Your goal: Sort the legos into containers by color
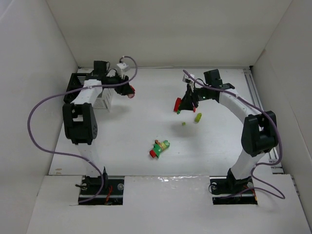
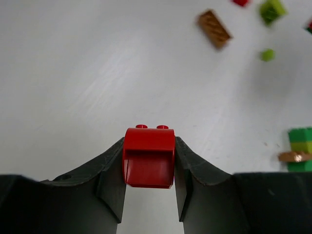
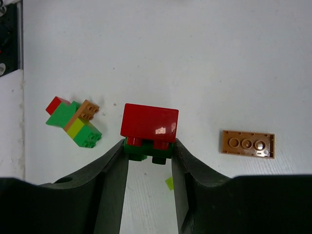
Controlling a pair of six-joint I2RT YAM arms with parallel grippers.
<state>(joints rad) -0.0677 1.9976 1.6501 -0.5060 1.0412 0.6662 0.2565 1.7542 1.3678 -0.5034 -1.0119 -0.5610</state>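
My left gripper (image 1: pixel 129 90) (image 2: pixel 148 146) is shut on a red brick (image 2: pixel 148 157) and holds it above the table, just right of the joined bins: the black bin (image 1: pixel 76 82) and the white bin (image 1: pixel 103 101). My right gripper (image 1: pixel 183 104) (image 3: pixel 149 147) is shut on a red-on-green cluster (image 3: pixel 149 126) held above the table centre-right. A mixed cluster (image 1: pixel 159 148) (image 3: pixel 73 121) of red, green, yellow-green and orange lies in the middle. An orange plate (image 3: pixel 247 144) (image 2: pixel 214 29) lies flat near the right gripper.
A yellow-green brick (image 1: pixel 198 117) and a tiny green piece (image 1: pixel 184 123) (image 3: pixel 169 183) lie under the right arm. White walls enclose the table on three sides. A purple cable loops off each arm.
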